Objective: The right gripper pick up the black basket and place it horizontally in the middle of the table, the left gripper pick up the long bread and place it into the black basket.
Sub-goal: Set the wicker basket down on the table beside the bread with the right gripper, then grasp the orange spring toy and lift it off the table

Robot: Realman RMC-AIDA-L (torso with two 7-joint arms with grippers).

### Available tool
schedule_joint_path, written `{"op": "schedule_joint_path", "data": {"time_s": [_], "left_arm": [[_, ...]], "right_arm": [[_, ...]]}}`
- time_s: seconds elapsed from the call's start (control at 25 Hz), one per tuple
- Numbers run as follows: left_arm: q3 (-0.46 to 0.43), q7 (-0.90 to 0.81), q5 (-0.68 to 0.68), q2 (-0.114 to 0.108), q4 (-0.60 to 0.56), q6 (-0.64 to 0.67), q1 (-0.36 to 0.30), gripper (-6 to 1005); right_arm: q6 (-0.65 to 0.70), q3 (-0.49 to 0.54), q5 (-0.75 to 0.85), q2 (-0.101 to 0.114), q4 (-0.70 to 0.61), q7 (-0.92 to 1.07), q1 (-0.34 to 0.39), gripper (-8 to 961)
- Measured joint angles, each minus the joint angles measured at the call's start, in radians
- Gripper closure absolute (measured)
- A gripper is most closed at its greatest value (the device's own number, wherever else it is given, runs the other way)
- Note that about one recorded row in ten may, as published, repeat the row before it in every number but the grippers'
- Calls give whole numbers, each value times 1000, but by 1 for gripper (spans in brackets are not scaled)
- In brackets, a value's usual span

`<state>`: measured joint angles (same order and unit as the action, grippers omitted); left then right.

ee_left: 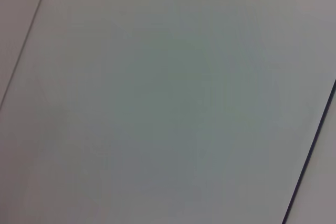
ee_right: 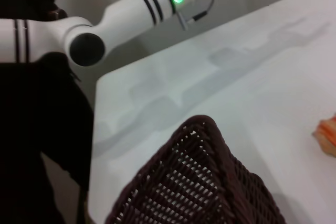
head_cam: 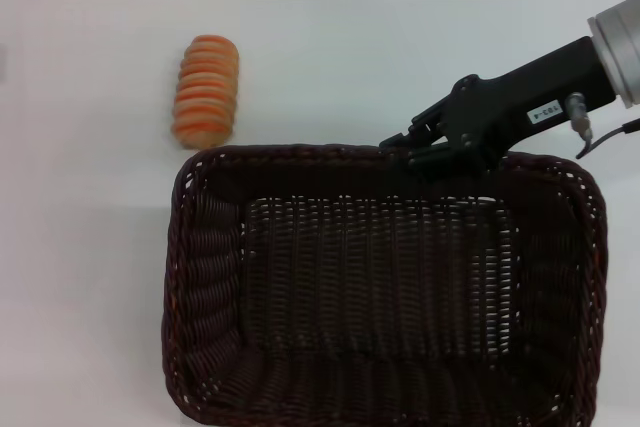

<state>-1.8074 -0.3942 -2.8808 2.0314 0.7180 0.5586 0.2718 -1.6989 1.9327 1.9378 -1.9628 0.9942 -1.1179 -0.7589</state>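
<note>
Reaching in from the far right corner, the right pincer (head_cam: 418, 150) sits at the far rim of the black basket (head_cam: 385, 287), its dark fingers against the braided edge; whether they are clamped on the rim or only resting there I cannot tell, since dark claw and dark weave merge in the head view. The rim is the natural hold on so wide a basket, and a grip there would let the arm drag or lift it. The basket has its long side across the view, reaching from the pincer toward the robot, so it looks about where the task wants it.

The long bread (head_cam: 205, 91) lies beyond the basket's far left corner, well to the left of the right pincer, near the basket but apart from it and untouched. The left pincer is not seen; only its silver-white arm (ee_right: 131, 11) shows off the tabletop's edge.

The tabletop (head_cam: 90, 247) is plain, white and smooth, with a pale wall behind it.
</note>
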Motion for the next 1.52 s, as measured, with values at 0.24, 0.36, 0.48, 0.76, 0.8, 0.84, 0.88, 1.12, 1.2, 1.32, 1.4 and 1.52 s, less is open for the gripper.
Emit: {"op": "schedule_joint_path", "data": {"time_s": [0.24,0.36,0.48,0.76,0.8,0.84,0.88,1.12,1.2,1.32,1.4,1.52], "left_arm": [[1,-2,0,-1,0,12,-10,308],[5,-9,0,-1,0,22,-18,308],[6,-10,0,-1,16,25,-32,307],[8,-14,0,2,61,28,-72,307],[8,-14,0,2,61,28,-72,307],[8,-16,0,3,61,28,-74,307],[9,-20,0,4,62,28,-76,307],[16,-44,0,5,73,30,-87,307],[28,-66,-3,0,84,31,-98,307],[56,-96,-8,-9,115,31,-117,307],[68,-98,-8,-11,138,31,-128,307],[80,-96,-8,-13,174,24,-140,306]], "right_arm": [[77,-21,67,-12,-38,22,-9,741],[88,-25,74,-13,-56,30,-17,736],[96,-23,74,-13,-58,42,-16,707],[149,-13,97,-15,-21,64,-27,636],[149,-13,97,-15,-21,64,-27,636],[167,-10,113,-14,-8,65,-34,636],[185,-2,134,-13,9,68,-42,637],[259,60,225,-16,139,102,-62,638],[290,57,263,-27,203,120,-34,637],[374,58,343,-77,314,119,43,636],[443,51,376,-107,380,99,107,637],[543,14,355,-115,423,82,193,638]]}}
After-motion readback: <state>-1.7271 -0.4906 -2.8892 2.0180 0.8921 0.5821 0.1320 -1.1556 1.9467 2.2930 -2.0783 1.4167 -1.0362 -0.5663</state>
